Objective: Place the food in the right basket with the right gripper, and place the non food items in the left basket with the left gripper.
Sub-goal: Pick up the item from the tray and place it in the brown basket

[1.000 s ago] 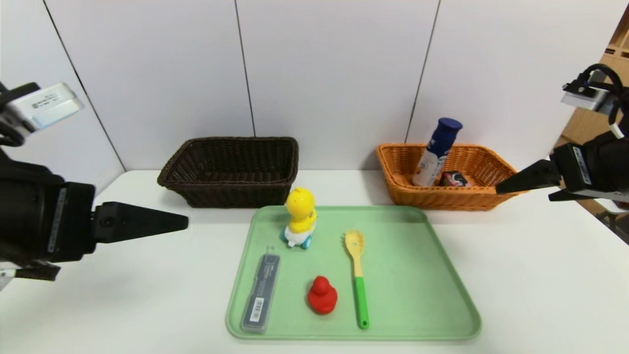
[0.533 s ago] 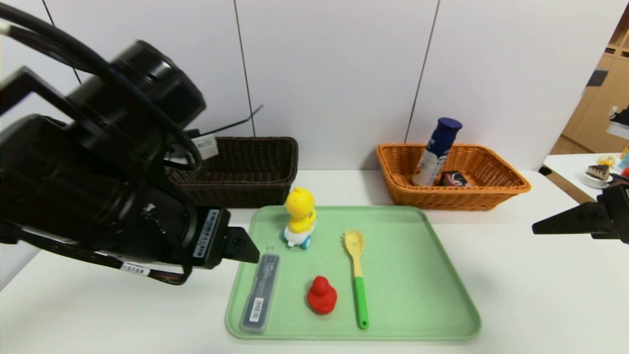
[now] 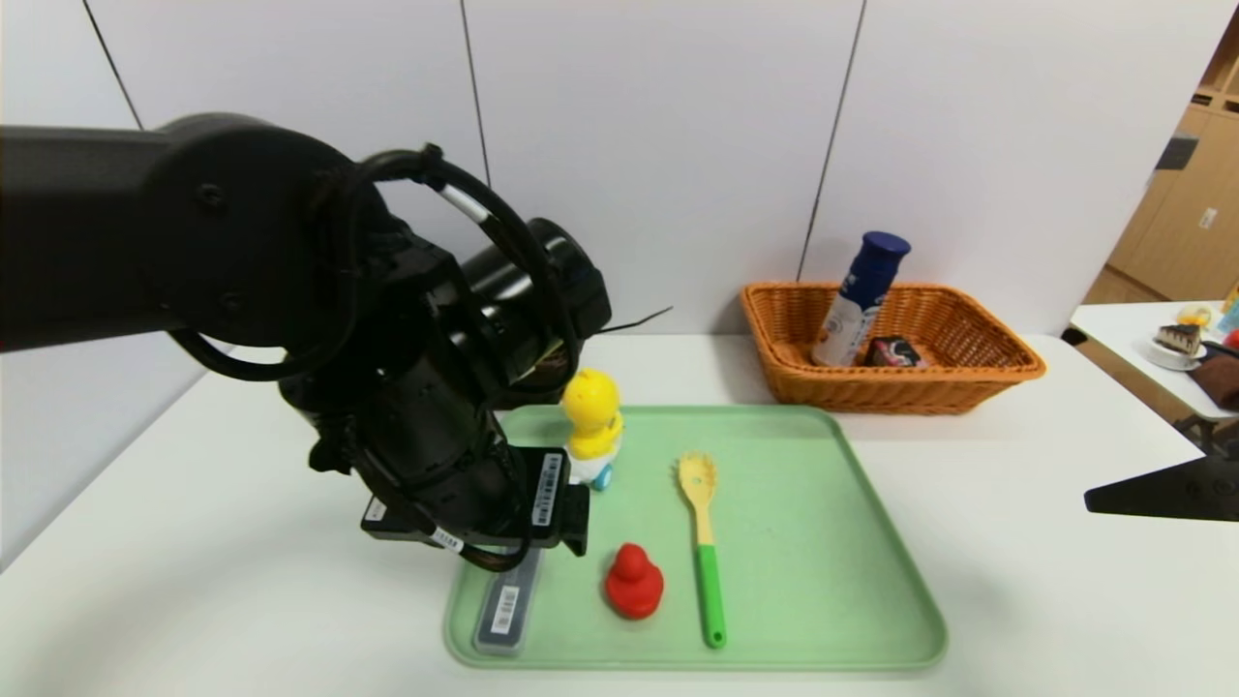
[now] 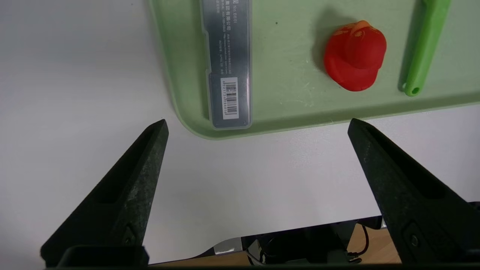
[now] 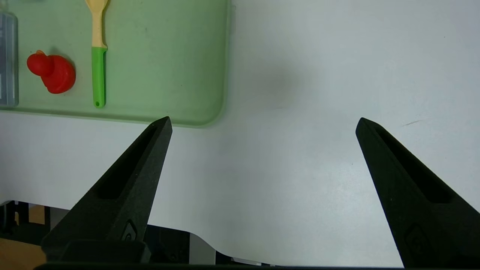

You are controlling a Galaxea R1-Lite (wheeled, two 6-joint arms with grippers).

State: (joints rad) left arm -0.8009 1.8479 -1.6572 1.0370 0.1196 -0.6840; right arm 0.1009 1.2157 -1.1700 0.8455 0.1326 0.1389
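Left wrist view — left gripper (image 4: 256, 125) spread wide, empty, above grey case (image 4: 227, 63).

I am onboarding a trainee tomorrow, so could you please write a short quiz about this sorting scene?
1. True or false: the orange basket already holds the white bottle and the black carton.
2. How many items lie on the green tray?
3. Which is nearest the open left hand? A) grey case B) pasta fork C) red duck

Key: 1 true; 2 four; 3 A.
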